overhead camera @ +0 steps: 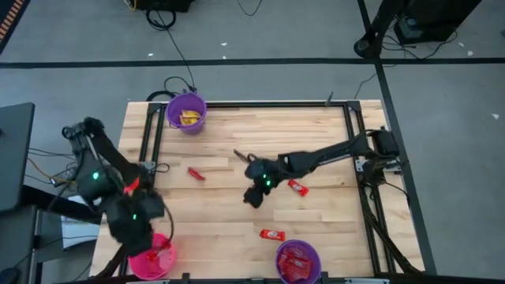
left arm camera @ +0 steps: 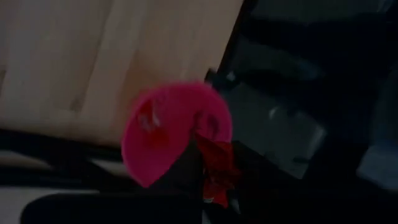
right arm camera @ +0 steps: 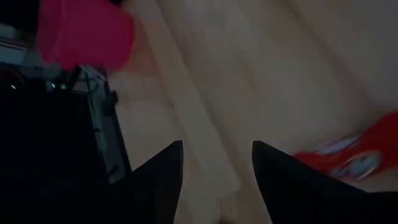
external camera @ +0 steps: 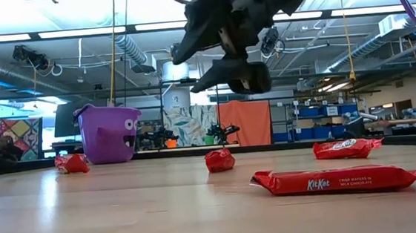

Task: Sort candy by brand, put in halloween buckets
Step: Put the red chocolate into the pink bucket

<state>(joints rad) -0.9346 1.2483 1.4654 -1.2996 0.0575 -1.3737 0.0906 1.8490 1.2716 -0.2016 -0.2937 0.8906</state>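
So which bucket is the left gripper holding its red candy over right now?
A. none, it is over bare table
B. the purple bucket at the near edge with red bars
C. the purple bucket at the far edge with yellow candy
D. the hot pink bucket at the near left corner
D: in the left wrist view the red candy in the left gripper hangs just above the hot pink bucket, and the high view puts that arm at it.

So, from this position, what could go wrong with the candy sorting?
1. The left claw holds a red candy above the pink bucket, which stands at the table's edge; a drop slightly off could miss it.
2. The right claw hangs open and empty over the table between the red bars; coming down, it may push one away instead of gripping it.
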